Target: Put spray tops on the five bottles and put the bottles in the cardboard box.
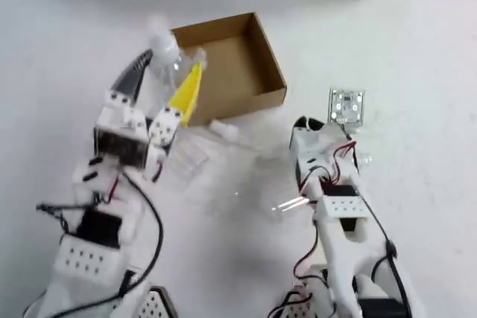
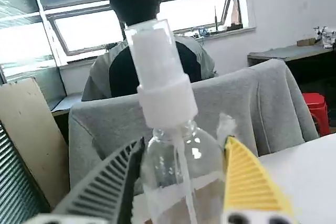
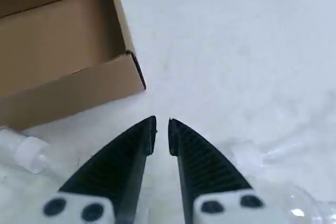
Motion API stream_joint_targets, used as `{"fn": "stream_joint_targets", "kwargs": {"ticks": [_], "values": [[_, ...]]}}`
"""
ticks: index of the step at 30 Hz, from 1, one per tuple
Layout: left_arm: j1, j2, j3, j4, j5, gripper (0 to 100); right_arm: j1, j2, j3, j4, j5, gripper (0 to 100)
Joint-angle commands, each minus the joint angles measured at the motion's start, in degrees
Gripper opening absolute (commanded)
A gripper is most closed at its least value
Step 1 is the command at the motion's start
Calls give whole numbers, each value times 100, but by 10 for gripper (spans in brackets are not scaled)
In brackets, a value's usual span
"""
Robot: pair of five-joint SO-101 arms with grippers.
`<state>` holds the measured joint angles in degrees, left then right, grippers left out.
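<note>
While the left gripper clamps a spray-topped bottle over the cardboard box's edge, the right gripper hangs beside it. It's closed, empty.

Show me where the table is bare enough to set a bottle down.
Bare table lies right of the right arm and far left of the cardboard box. It is crowded between the arms, in front of the box, where loose clear bottles lie.
</note>
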<state>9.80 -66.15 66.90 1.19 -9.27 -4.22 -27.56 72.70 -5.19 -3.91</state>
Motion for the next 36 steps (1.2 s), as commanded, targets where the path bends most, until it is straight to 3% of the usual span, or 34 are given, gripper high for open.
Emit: {"fn": "stream_joint_targets", "kwargs": {"ticks": [1, 8, 14, 27, 36], "values": [[-180, 1191, -756, -905, -44, 20, 215, 505, -88, -1007, 18, 16], [-488, 2554, -774, -1829, 97, 20, 338, 1402, -132, -2290, 26, 16], [-725, 2976, -818, -2303, 967, 20, 444, 1473, -167, -2308, 26, 16], [-690, 3178, -1143, -2541, 985, 20, 418, 1499, -167, -2308, 26, 16], [-725, 5165, -2470, -2541, 993, 20, 374, 1499, -167, -2308, 26, 16]]}}
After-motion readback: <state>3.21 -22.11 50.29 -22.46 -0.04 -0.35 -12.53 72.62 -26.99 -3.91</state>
